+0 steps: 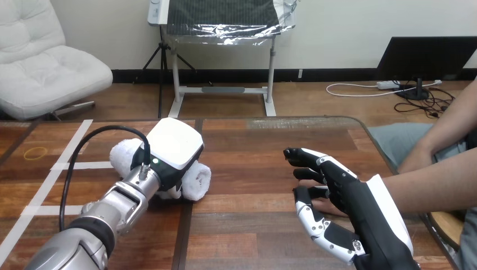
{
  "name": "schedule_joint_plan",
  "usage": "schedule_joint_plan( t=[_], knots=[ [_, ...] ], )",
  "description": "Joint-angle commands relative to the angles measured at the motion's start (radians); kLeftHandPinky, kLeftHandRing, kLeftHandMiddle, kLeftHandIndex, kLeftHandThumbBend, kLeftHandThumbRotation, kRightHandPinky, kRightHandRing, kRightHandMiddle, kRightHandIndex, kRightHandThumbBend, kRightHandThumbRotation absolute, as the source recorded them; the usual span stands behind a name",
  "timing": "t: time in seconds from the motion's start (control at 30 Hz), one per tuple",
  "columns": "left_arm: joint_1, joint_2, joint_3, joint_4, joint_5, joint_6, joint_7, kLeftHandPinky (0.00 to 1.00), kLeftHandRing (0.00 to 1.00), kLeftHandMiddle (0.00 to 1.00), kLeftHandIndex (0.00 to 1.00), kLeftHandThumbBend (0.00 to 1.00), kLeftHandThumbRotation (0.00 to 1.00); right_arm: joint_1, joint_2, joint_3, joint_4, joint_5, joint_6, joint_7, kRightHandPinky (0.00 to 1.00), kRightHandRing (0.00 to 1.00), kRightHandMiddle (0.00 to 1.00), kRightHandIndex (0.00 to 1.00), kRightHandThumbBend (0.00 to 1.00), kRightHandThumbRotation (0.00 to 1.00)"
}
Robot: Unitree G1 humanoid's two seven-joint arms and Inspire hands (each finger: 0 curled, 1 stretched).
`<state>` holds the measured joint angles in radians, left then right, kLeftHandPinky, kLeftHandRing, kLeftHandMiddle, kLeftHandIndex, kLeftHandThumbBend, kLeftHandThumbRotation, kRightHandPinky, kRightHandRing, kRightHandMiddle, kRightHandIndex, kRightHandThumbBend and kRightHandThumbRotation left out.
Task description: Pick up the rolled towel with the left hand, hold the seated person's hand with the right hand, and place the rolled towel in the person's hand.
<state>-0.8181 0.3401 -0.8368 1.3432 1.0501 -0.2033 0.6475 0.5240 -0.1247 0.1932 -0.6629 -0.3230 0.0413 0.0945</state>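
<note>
The white rolled towel (198,181) lies on the wooden table (253,146), left of the middle. My left hand (171,147) sits right on top of it, white back up, covering the roll's middle, so the towel's ends stick out on both sides. The person's hand (322,207) rests on the table at the right, its forearm coming in from the right edge. My right hand (351,194) lies over it with loosely bent fingers above and the thumb along the near side. I see no closed grip round it.
A small yellow ring (37,152) lies on the table at the far left, beside white tape lines (73,165). The person's other arm (444,135) hangs by the table's right edge. Bare wood lies between my two hands.
</note>
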Motion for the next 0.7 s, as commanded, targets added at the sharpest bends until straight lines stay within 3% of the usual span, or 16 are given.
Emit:
schedule_joint_plan(
  t=[0.0, 0.27, 0.57, 0.67],
  knots=[
    [-0.002, 0.002, 0.026, -0.008, -0.033, -0.028, 0.03, 0.23, 0.26, 0.32, 0.39, 0.6, 0.0, -0.066, 0.002, -0.001, -0.014, 0.005, -0.012, -0.001, 0.65, 0.79, 0.82, 0.79, 0.11, 0.0],
    [0.01, 0.006, 0.056, -0.016, -0.073, -0.07, 0.054, 0.28, 0.31, 0.37, 0.43, 0.6, 0.0, -0.07, 0.004, 0.001, -0.016, -0.004, 0.006, -0.001, 0.65, 0.8, 0.82, 0.79, 0.12, 0.0],
    [0.042, 0.007, 0.15, -0.041, -0.188, -0.164, 0.083, 0.35, 0.37, 0.42, 0.48, 0.58, 0.0, -0.081, 0.004, 0.005, -0.011, -0.007, 0.011, 0.0, 0.66, 0.8, 0.82, 0.79, 0.12, 0.0],
    [0.056, 0.011, 0.174, -0.055, -0.216, -0.212, 0.125, 0.38, 0.39, 0.44, 0.49, 0.58, 0.0, -0.086, 0.004, 0.005, -0.005, -0.007, 0.007, -0.001, 0.66, 0.81, 0.82, 0.78, 0.12, 0.0]
  ],
)
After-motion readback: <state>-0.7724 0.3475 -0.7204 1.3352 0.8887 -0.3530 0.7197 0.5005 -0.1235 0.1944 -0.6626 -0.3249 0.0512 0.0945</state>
